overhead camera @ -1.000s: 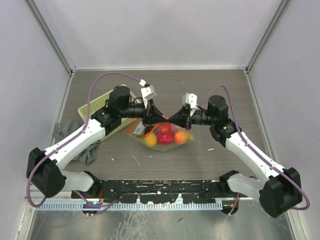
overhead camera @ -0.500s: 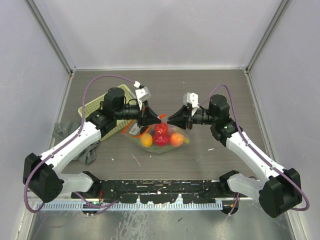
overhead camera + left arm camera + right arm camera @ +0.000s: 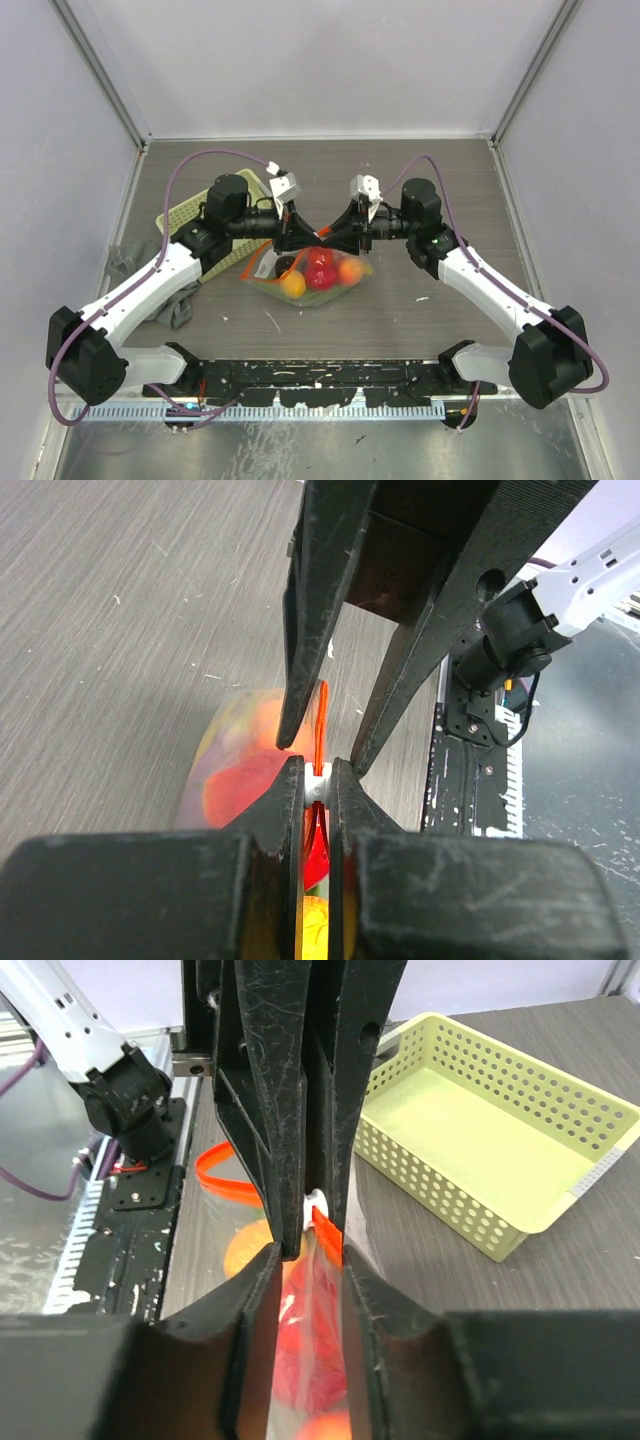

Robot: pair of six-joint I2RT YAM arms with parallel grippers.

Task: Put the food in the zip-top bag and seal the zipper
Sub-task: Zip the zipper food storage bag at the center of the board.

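The clear zip-top bag (image 3: 312, 288) lies at the table's middle with the food inside: two red pieces (image 3: 320, 275), an orange piece (image 3: 350, 270) and a yellow piece (image 3: 293, 286). My two grippers meet tip to tip above its top edge. My left gripper (image 3: 304, 232) (image 3: 318, 772) is shut on the white slider (image 3: 317, 785) of the red-orange zipper (image 3: 322, 715). My right gripper (image 3: 332, 234) (image 3: 305, 1255) has its jaws a little apart, straddling the bag's top edge. The zipper strip (image 3: 328, 1228) lies against one finger. A loop of zipper (image 3: 222, 1182) bows out to the left.
A yellow-green mesh basket (image 3: 195, 215) (image 3: 490, 1150) stands empty at the back left, behind the left arm. A grey cloth (image 3: 150, 285) lies at the left under that arm. The black base rail (image 3: 320, 385) runs along the near edge.
The grippers were together, then drew apart. Now the right gripper has moved left and met the left gripper again. The bag has shifted slightly left.
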